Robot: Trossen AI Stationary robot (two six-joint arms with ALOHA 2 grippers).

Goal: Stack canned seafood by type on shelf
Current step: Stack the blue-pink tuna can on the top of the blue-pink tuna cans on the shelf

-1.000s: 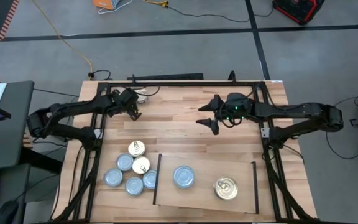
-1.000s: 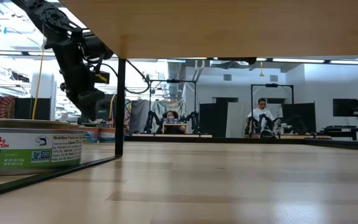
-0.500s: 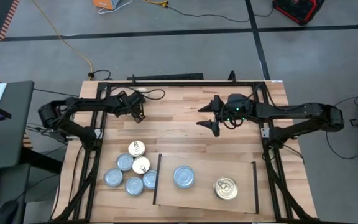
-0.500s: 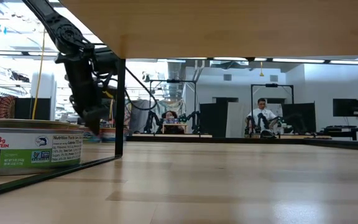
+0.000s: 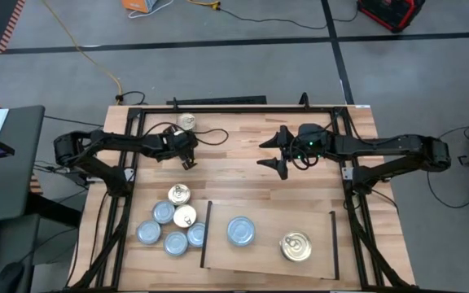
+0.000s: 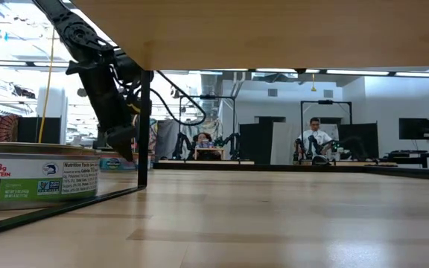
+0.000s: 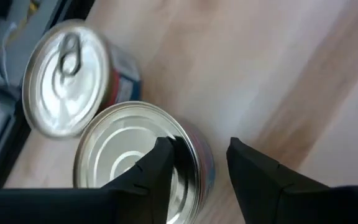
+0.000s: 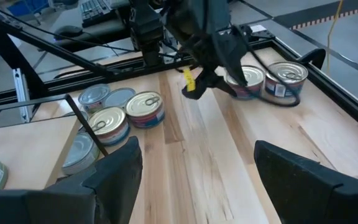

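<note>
Our left pincer (image 5: 189, 161) hangs low over the counter (image 5: 243, 183) in the upper left of the high view, its fingers partly spread and pinching nothing. In its wrist view one finger lies across the lid of the near tin (image 7: 123, 155) and the other over bare wood beside it. We judge that it is lining up on this tin's rim, though we cannot tell whether it touches. Just beyond, a tab tin (image 7: 64, 78) sits almost against the first. These two stand apart from the rest at the counter's far edge, so we take them to be unsorted stock. Further out, at the lower left of the high view, a cluster (image 5: 173, 221) of six tins with mixed lids sits packed together just outside the shelf's black strip, handy for the left arm. The shelf (image 5: 271, 213) lies in the lower middle. It carries a blue tin (image 5: 241, 230) on its left part and a gold tin (image 5: 296, 246) on its right, well apart. We read that gap as one spot per type, each seeding a stack. Our right pincer (image 5: 282, 156) waits in the upper middle, spread wide and empty, clear of the shelf. Most tins are off the shelf, so we think the sorting is at an early stage.
</note>
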